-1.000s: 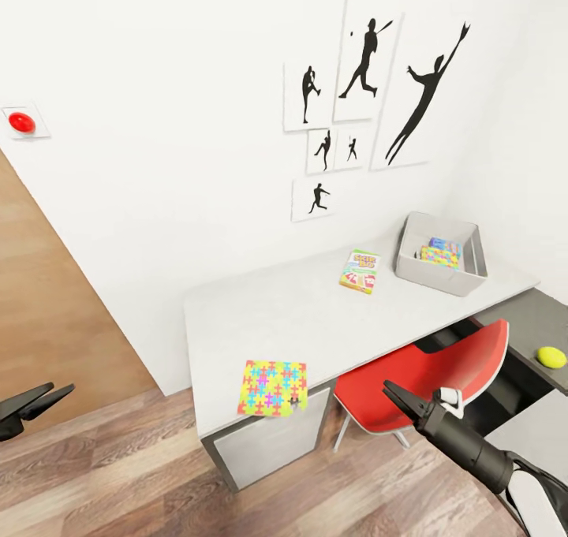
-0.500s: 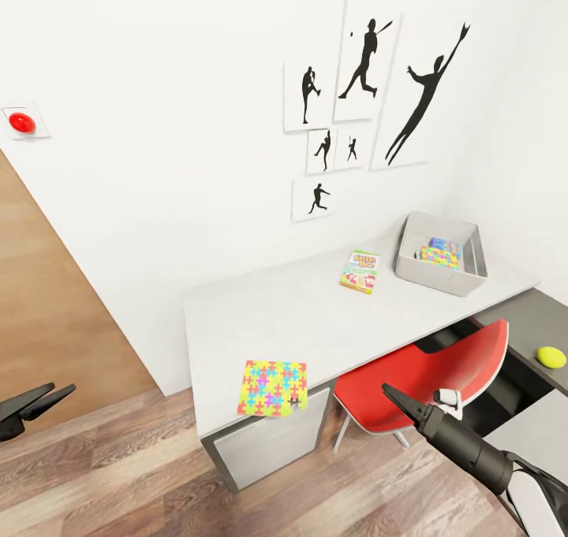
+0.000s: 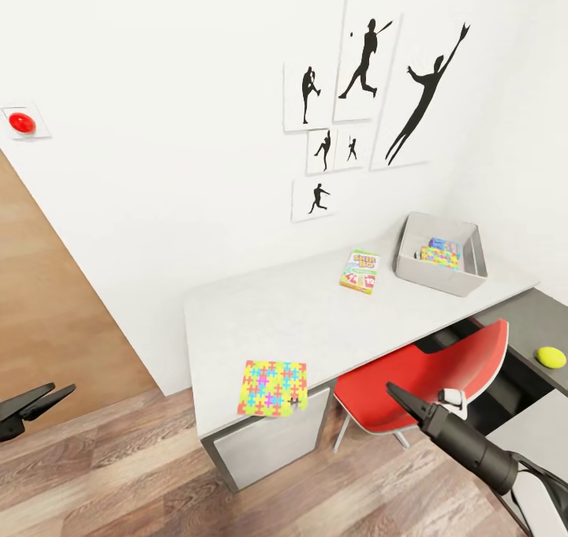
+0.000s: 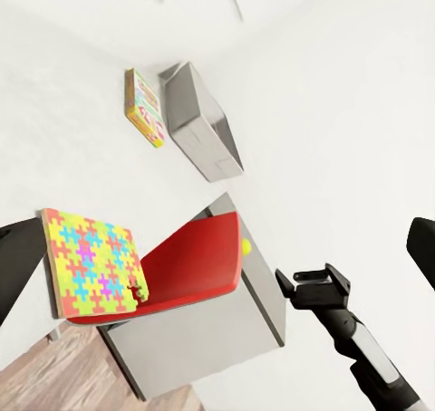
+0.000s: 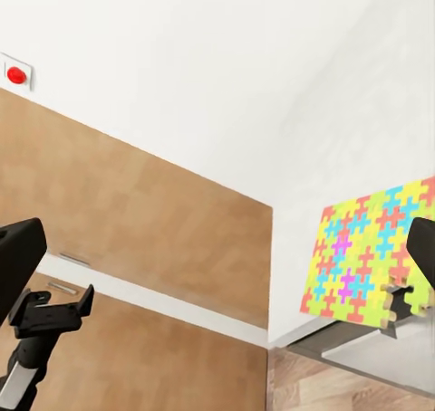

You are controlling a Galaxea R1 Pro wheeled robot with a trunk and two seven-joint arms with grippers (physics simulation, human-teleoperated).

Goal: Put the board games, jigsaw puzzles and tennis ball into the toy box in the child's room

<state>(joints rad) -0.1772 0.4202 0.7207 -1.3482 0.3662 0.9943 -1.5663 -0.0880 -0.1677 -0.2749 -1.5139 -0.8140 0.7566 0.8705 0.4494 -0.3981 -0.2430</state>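
Observation:
On the white table [image 3: 276, 316] a jigsaw puzzle [image 3: 272, 388] lies at the near corner, overhanging the edge a little. A Skip-Bo board game [image 3: 360, 271] lies further back, beside the grey toy box [image 3: 410, 265]. The box holds another puzzle slab and a light blue game. The tennis ball [image 3: 551, 356] rests on a lower dark grey cabinet at the right. My left gripper [image 3: 59, 395] hangs open over the floor, far left of the table. My right gripper [image 3: 392, 391] is open in front of the red chair, holding nothing. In the wrist views I see the puzzle [image 4: 91, 264] [image 5: 367, 253].
A red chair [image 3: 426, 379] is tucked under the table between the drawer unit [image 3: 268, 442] and the dark cabinet [image 3: 544, 324]. Wooden floor lies in front. A brown door panel and a red wall button [image 3: 21, 122] are at the left. Silhouette pictures hang above the table.
My right arm has drifted slightly down and to the right. The toys and the left arm have not moved.

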